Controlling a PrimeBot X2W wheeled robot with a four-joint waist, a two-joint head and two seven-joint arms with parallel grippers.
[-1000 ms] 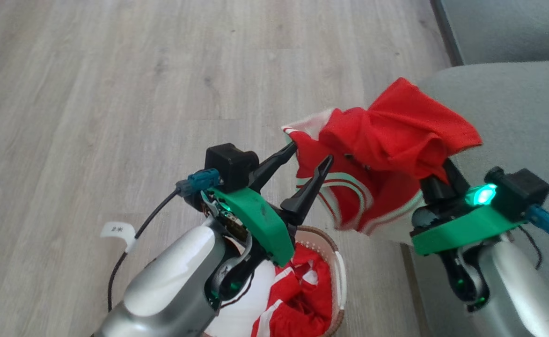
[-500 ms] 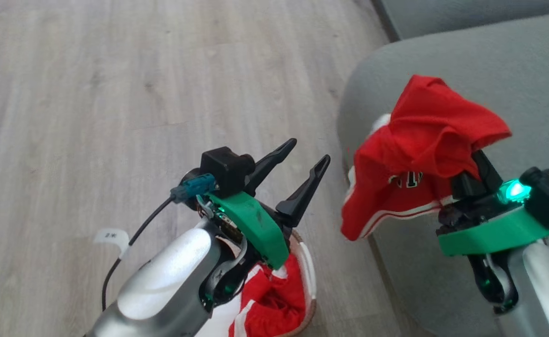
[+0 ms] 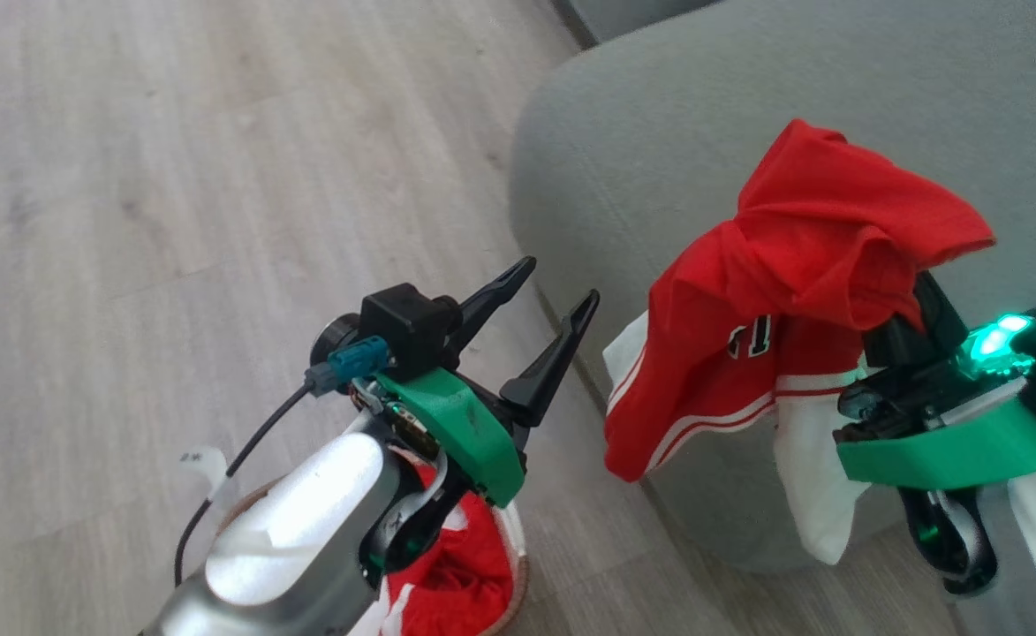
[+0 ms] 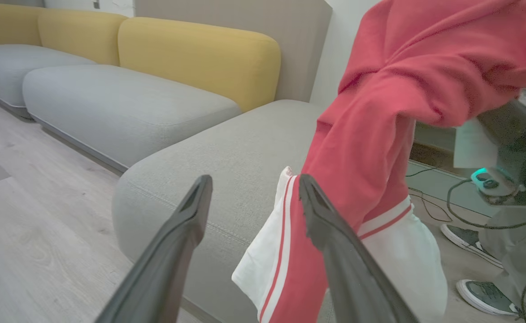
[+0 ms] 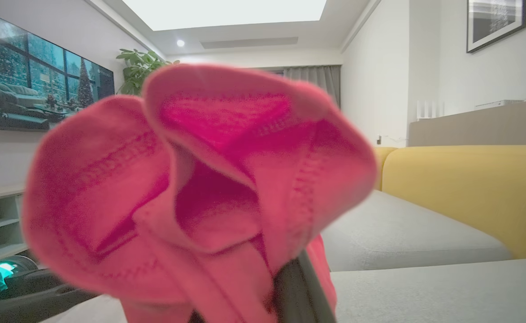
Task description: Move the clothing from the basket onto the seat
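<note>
A red garment with white stripes [image 3: 800,265] hangs from my right gripper [image 3: 911,305], which is shut on it over the front edge of the grey-green seat [image 3: 659,115]. Its white sleeve dangles down the seat's side. In the right wrist view the bunched red fabric [image 5: 200,179] covers most of one dark finger [image 5: 298,287]. My left gripper [image 3: 556,283] is open and holds nothing, to the left of the garment. In the left wrist view its fingers [image 4: 334,242] frame the hanging garment [image 4: 402,89] and the seat [image 4: 227,148]. Under the left forearm, the basket [image 3: 516,552] holds more red clothing [image 3: 456,583].
Pale wood floor [image 3: 173,177] spreads to the left of the seat. The left wrist view shows a second grey seat [image 4: 110,98], yellow back cushions [image 4: 200,54], and a person's shoes [image 4: 482,296] beside floor cables at the right.
The head view has swung towards the seat. My right gripper has carried the red garment from beside the seat to over its edge, and a white sleeve now hangs free. The left gripper stays open.
</note>
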